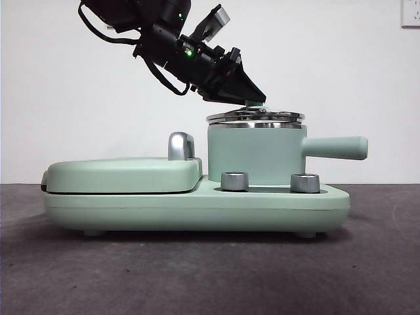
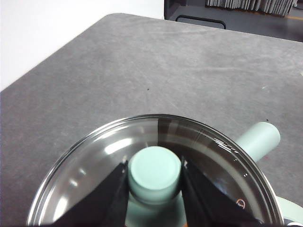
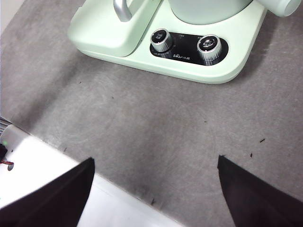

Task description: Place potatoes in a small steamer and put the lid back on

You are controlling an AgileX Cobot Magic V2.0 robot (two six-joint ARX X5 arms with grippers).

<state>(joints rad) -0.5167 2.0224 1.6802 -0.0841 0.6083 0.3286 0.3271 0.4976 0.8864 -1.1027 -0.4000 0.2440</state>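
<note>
Left tool: comes down from about 10 o'clock in the front view, its jaws clamped on either side of the lid's mint-green knob.
Lid: sits flat on the steel rim of the small steamer, which stands on the mint-green cooker base.
Steamer handle: points to 3 o'clock.
Right tool: hangs over the grey tabletop near the two dials, jaws spread wide, holding nothing.
Potatoes: not visible to me.
</note>
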